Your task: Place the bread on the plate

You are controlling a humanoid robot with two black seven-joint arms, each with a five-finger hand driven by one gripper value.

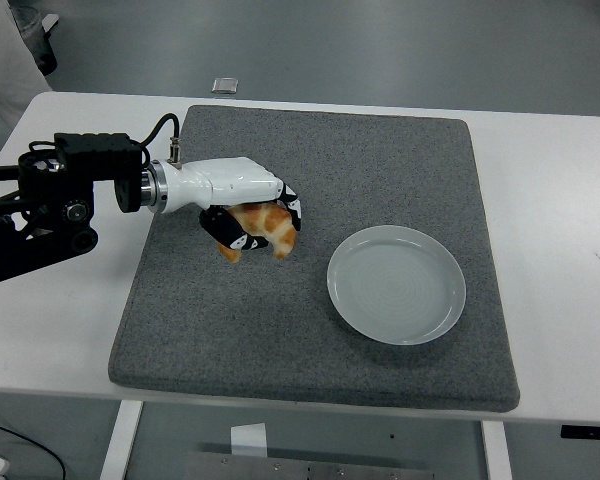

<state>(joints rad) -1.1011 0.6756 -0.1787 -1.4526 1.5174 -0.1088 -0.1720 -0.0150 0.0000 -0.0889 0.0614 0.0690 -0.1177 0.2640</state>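
My left hand (258,225) holds a golden-brown croissant (266,230), the bread, with its fingers curled around it. Hand and bread hang above the grey mat (310,330), left of its middle. The pale round plate (396,284) lies on the right half of the mat with nothing on it, a short way right of and below the bread. The left arm comes in from the left edge over the white table (70,340). The right arm does not show.
A small grey object (225,86) lies at the table's far edge, above the mat. A person's light clothing (5,60) shows at the top left corner. White table surrounds the mat on all sides.
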